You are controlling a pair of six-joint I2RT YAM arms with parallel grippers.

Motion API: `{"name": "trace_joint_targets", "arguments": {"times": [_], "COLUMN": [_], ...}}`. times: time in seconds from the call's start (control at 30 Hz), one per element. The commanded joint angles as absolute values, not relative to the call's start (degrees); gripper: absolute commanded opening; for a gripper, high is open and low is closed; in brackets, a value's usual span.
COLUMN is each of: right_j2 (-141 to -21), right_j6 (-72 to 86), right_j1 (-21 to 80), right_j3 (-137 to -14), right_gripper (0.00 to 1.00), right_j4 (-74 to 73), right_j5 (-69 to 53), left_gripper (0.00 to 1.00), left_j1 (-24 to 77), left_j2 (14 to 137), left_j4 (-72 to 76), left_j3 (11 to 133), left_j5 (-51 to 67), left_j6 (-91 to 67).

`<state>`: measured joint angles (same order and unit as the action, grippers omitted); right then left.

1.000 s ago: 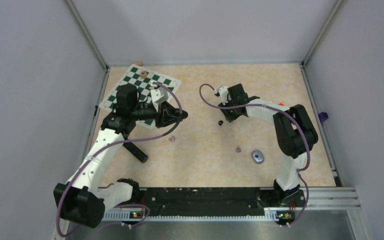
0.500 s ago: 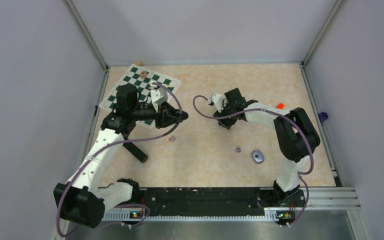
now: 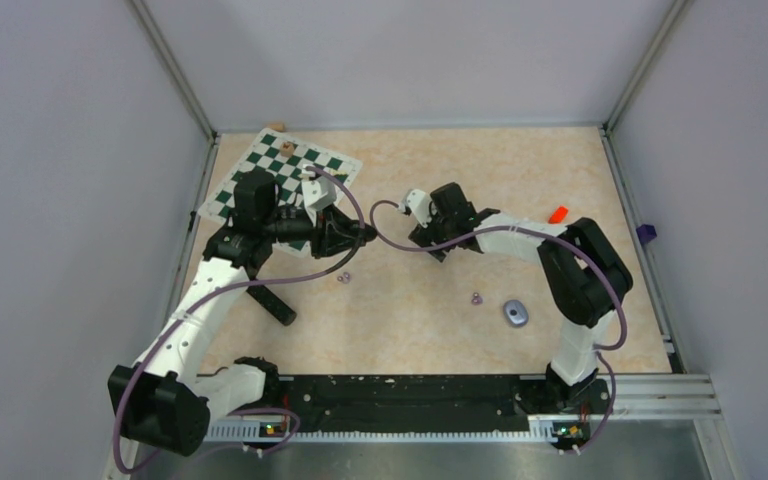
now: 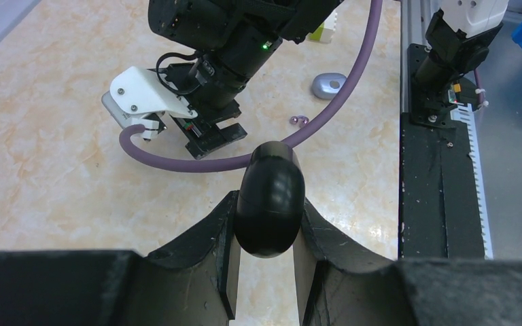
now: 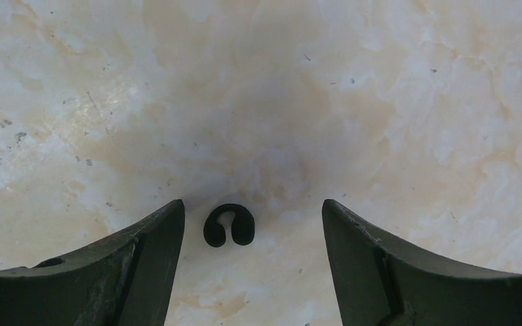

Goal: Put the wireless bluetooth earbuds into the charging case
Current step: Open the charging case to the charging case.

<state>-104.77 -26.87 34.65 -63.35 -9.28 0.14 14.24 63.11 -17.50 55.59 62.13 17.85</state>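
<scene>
R hand point(image 5: 253, 204) straddles black earbud point(image 5: 228, 226); L hand point(image 4: 266, 231) clamps case point(image 4: 270, 187).

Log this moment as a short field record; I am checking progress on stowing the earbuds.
left gripper: shut on black case, held off the table
right gripper: open, low over the table
black earbuds: on the table between the right gripper's jaws, untouched
purple earbuds: two, lying apart; the second is near the grey case
grey case: on the table, ungripped
earbuds seated in a case: none visible
</scene>
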Motion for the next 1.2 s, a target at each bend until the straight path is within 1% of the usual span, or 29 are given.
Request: {"name": "trace_joint_targets", "arguments": {"times": [0.0, 0.2, 0.27, 0.3, 0.57, 1.17], "right_j2": [-105.79, -101.88, -100.02, -99.34, -98.72, -104.72], "right_j6": [-28.11, -38.63, -43.76, -46.02, -60.22, -66.1], "right_j1": [34.98, 34.98, 34.98, 34.99, 34.38, 31.82], "right_j3": [-64.99, -65.71, -64.79, -64.29, -62.67, -63.46], "right_gripper": [0.74, 0.81, 0.98, 0.99, 0.99, 0.99], "right_j4": [-5.75, -10.84, -12.34, -12.73, -15.26, -12.92], "right_j5": [1.92, -10.61, -12.57, -12.61, -8.44, -6.96], "left_gripper": [0.0, 0.0, 0.0, 0.0, 0.0, 0.0], "left_j1": [13.97, 13.97, 13.97, 13.97, 13.97, 13.97], "left_j2": [62.15, 61.86, 61.88, 61.85, 61.69, 61.98], "left_j4": [-14.6, -14.59, -14.59, -14.55, -14.6, -14.59], "left_j3": [55.02, 54.94, 54.93, 54.99, 55.02, 55.12], "left_j5": [63.49, 63.63, 63.8, 63.76, 64.0, 64.03], "left_j6": [17.22, 17.31, 17.3, 17.24, 17.06, 17.07]}}
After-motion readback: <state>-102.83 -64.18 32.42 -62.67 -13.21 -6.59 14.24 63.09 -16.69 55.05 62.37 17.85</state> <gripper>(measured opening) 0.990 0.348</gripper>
